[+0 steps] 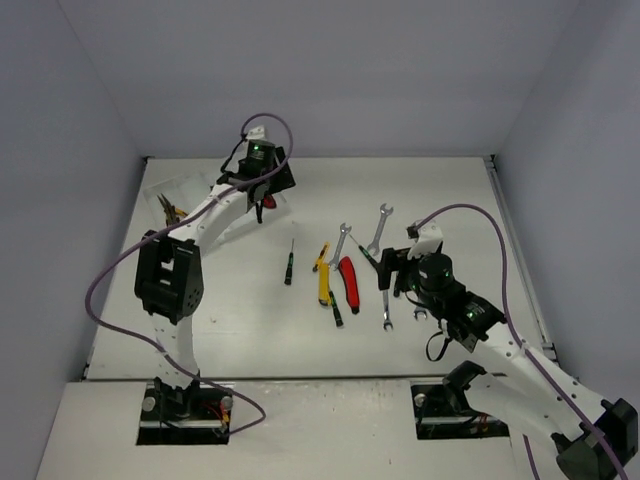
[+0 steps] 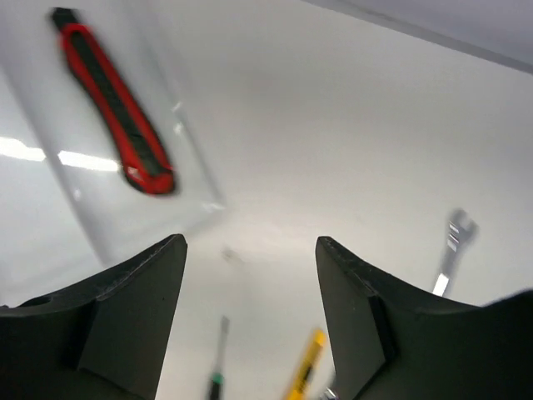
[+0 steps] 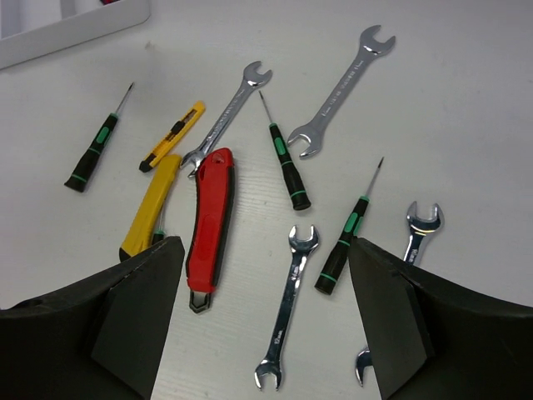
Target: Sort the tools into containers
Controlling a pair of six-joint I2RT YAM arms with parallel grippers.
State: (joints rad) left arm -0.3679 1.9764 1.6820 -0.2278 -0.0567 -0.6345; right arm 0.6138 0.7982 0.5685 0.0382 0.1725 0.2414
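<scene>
Left wrist shows red knife (image 2: 112,112) inside tray (image 2: 42,125)

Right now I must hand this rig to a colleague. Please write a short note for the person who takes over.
Left tool: open, empty, by the tray corner.
Right tool: open, empty, above the loose items.
Done: one red knife and the pliers lie in the tray.
Left to do: on the table lie a second red knife, two yellow knives, four screwdrivers and four wrenches.
</scene>
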